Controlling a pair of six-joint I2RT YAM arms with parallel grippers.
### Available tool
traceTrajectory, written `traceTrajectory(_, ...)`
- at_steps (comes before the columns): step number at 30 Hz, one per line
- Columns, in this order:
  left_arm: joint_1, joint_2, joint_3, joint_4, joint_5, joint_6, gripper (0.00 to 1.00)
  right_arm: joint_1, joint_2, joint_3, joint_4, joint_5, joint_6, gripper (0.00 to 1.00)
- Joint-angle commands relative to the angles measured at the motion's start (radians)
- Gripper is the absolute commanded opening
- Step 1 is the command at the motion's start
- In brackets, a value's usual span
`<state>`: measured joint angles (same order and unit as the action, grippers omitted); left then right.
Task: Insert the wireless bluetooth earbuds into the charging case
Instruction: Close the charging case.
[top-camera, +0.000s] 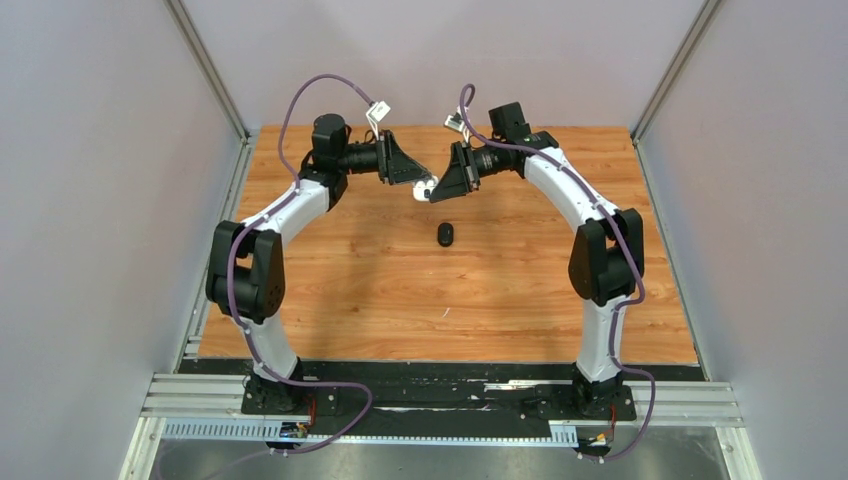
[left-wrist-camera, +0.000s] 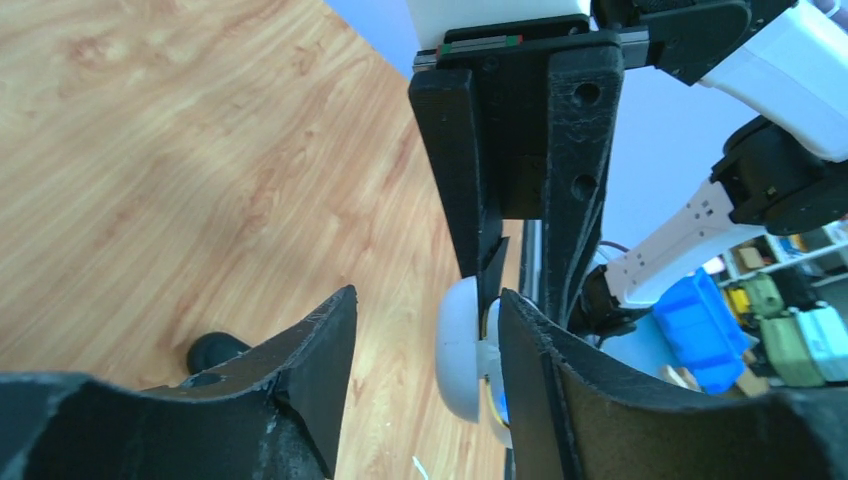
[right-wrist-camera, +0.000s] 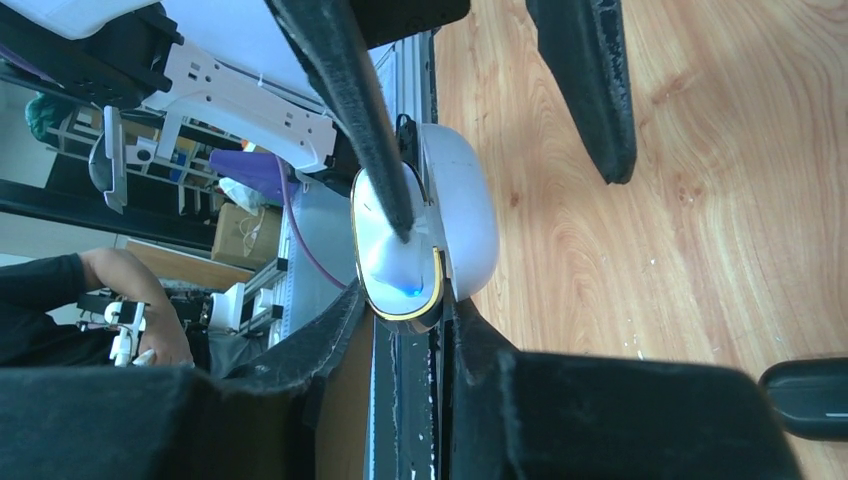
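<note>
White charging case (top-camera: 428, 188), upper centre, hangs above the surface (top-camera: 350, 280), pinched in the right gripper's (right-wrist-camera: 408, 305) narrow jaws; left gripper's (left-wrist-camera: 425, 300) jaws gape, one touching it. Likely light, slick: hold its broad sides.

I count two robot arms (top-camera: 262, 235) (top-camera: 592, 225), two grippers (left-wrist-camera: 425, 310) (right-wrist-camera: 402, 305), one white case (right-wrist-camera: 460, 215), one black oval object (top-camera: 445, 234) at six o'clock of it, and one wooden table (top-camera: 350, 290).
</note>
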<state>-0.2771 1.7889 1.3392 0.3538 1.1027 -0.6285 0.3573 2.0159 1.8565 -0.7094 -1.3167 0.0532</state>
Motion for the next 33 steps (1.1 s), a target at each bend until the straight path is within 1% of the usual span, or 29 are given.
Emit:
traceTrajectory(1,-0.010,0.051,0.048,0.048,0.072,-0.122,0.62,-0.014,0.024,-0.019,0.050,-0.019,0.000,0.00)
traceTrajectory(4,-0.007,0.100,0.073,0.116,0.119,-0.208,0.70,-0.019,0.035,-0.023,0.049,-0.021,-0.001,0.00)
traceTrajectory(6,-0.008,0.128,0.097,0.172,0.163,-0.262,0.74,-0.022,0.046,-0.020,0.049,-0.019,0.001,0.00)
traceTrajectory(9,-0.009,0.155,0.127,0.237,0.220,-0.349,0.75,-0.029,0.066,-0.009,0.050,0.002,0.012,0.00)
traceTrajectory(11,-0.010,0.157,0.124,0.342,0.244,-0.415,0.75,-0.034,0.082,0.000,0.050,0.010,0.026,0.00)
traceTrajectory(12,-0.012,0.150,0.117,0.381,0.256,-0.428,0.75,-0.036,0.092,0.004,0.051,0.020,0.043,0.00)
traceTrajectory(17,-0.024,0.098,0.100,0.355,0.258,-0.356,0.71,-0.063,0.136,-0.014,0.094,0.016,0.138,0.00)
traceTrajectory(20,-0.025,0.084,0.105,0.227,0.265,-0.254,0.69,-0.073,0.151,-0.023,0.113,0.004,0.160,0.00)
traceTrajectory(21,-0.024,0.079,0.111,0.193,0.258,-0.228,0.66,-0.076,0.152,-0.022,0.115,0.004,0.156,0.00)
traceTrajectory(22,-0.022,0.074,0.114,0.112,0.247,-0.162,0.64,-0.078,0.152,-0.023,0.113,0.007,0.146,0.00)
traceTrajectory(23,-0.020,0.061,0.124,-0.009,0.207,-0.120,0.63,-0.083,0.148,-0.029,0.111,0.014,0.139,0.00)
traceTrajectory(24,-0.012,0.053,0.132,-0.083,0.178,0.006,0.62,-0.090,0.140,-0.042,0.106,0.031,0.133,0.00)
traceTrajectory(25,-0.008,0.035,0.156,-0.256,0.097,0.058,0.63,-0.098,0.134,-0.063,0.093,0.058,0.123,0.00)
traceTrajectory(26,-0.001,0.030,0.175,-0.366,0.038,0.189,0.67,-0.111,0.128,-0.087,0.071,0.087,0.108,0.00)
traceTrajectory(27,0.002,0.028,0.216,-0.566,-0.079,0.313,0.68,-0.125,0.120,-0.122,0.041,0.132,0.087,0.00)
traceTrajectory(29,0.005,0.027,0.241,-0.734,-0.217,0.431,0.71,-0.151,0.102,-0.196,0.003,0.233,0.043,0.00)
traceTrajectory(30,0.007,0.025,0.239,-0.765,-0.255,0.452,0.71,-0.161,0.094,-0.238,-0.032,0.282,0.016,0.00)
traceTrajectory(32,0.011,0.018,0.220,-0.819,-0.376,0.468,0.71,-0.169,0.087,-0.285,-0.076,0.366,-0.037,0.00)
traceTrajectory(33,0.012,0.010,0.201,-0.832,-0.386,0.471,0.70,-0.170,0.086,-0.307,-0.090,0.387,-0.047,0.00)
